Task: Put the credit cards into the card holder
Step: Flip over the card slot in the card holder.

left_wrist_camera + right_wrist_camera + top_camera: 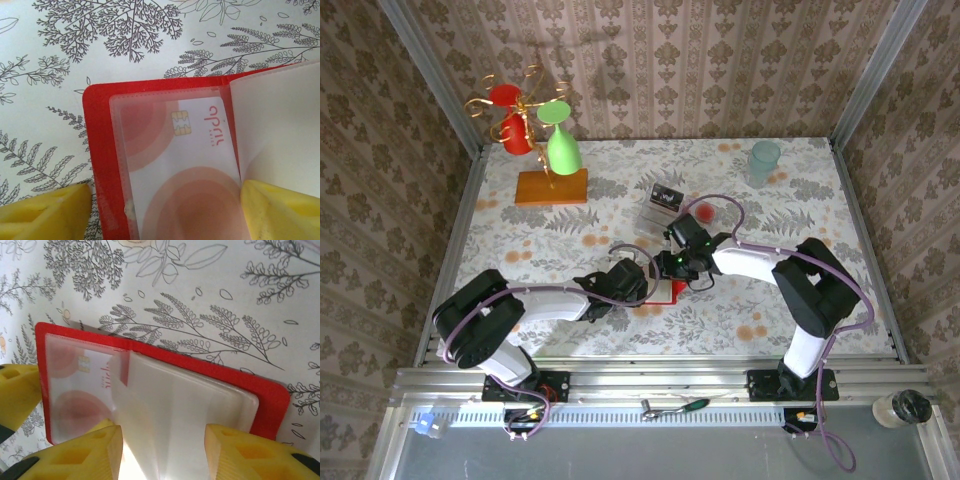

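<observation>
The red card holder (670, 292) lies open on the floral tablecloth between both grippers. In the left wrist view a whitish credit card (190, 165) with red rings and a chip sits inside the clear sleeve on the holder's (100, 150) left page. My left gripper (165, 205) is open, its yellow fingers either side of that page. My right gripper (162, 450) is open over the holder (270, 400), with the raised clear sleeves (175, 405) between its fingers. The card (80, 385) shows at the left there. A black card (667, 194) and a red-blotched card (704, 211) lie farther back.
A clear tray (655, 215) sits under the black card. At the back left, a wooden base with a gold rack (550, 150) carries red and green cups. A teal cup (763, 160) stands at the back right. Patterned walls close in the table.
</observation>
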{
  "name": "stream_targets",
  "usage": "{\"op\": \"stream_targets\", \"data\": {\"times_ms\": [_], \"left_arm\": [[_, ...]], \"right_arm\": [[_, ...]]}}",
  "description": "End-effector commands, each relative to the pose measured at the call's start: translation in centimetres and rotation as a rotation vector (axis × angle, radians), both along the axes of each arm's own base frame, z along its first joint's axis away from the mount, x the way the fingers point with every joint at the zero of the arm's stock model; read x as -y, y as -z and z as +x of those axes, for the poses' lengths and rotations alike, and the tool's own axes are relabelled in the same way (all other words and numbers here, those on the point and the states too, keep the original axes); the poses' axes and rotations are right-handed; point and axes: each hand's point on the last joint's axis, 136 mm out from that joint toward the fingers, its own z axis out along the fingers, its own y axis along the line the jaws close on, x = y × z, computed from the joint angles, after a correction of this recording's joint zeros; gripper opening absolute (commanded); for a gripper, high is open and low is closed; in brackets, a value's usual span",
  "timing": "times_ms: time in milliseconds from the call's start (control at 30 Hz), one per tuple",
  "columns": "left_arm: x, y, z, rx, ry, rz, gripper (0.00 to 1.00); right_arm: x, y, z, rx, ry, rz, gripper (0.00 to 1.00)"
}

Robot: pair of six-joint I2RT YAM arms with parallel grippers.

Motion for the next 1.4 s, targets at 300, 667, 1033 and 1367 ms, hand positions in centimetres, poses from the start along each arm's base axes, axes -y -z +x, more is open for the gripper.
{"op": "stream_targets", "data": {"times_ms": [300,667,1033,1367], "left_arm": [[0.3,0.9,-1.3,-0.055,0.023,-0.021,0.83],[-1.4,-5.4,0.0,0.079,-0.034,-0.101,0.99],[-7.1,-8.2,0.3,0.145,-0.151,-0.156,1.0],[-8.7,-7.5,-0.2,0.132,-0.185,-0.15,1.0]], "right_arm": [[-2.2,-1.1,-0.1,-0.016,-0.046,0.111,0.48],[-5.4,-4.6,-1.1,-0.017,-0.093,0.214,0.51],[-8.7,-3.4,-1.2,-0.036,-0.11,0.193,0.56],[-10.6,-0.4,-0.4,-0.08,-0.112,0.194,0.56]]}}
